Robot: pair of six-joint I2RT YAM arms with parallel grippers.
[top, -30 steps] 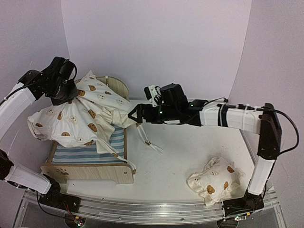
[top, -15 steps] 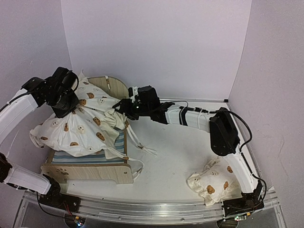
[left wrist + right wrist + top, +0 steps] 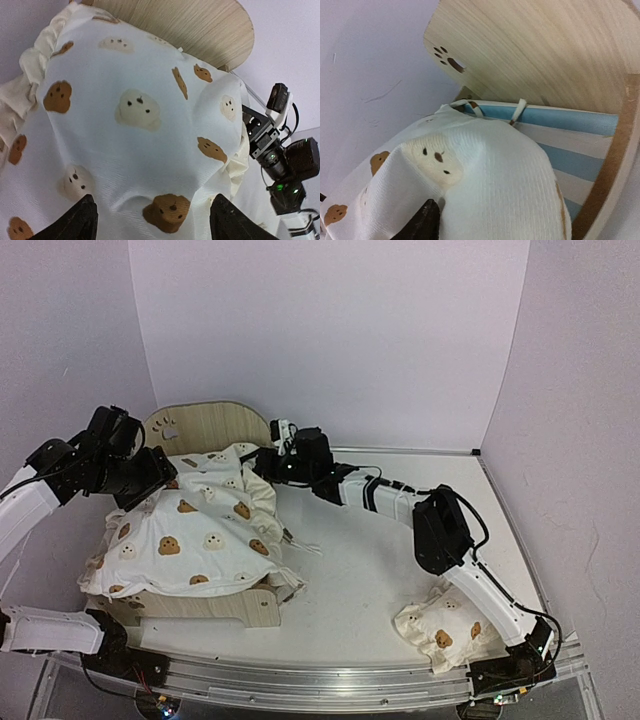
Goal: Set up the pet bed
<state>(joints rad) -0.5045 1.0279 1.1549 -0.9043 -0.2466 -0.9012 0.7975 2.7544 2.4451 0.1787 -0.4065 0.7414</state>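
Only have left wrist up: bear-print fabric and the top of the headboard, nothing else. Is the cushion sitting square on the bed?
Observer: Mostly. In the top view the cushion covers the pet bed down to the footboard and overhangs its right side.
Operator: Any base showing?
Observer: Yes. The right wrist view shows the striped base bare in the corner by the headboard.
Operator: Pillow on yet?
Observer: No. The small pillow lies on the table, near its front right corner.
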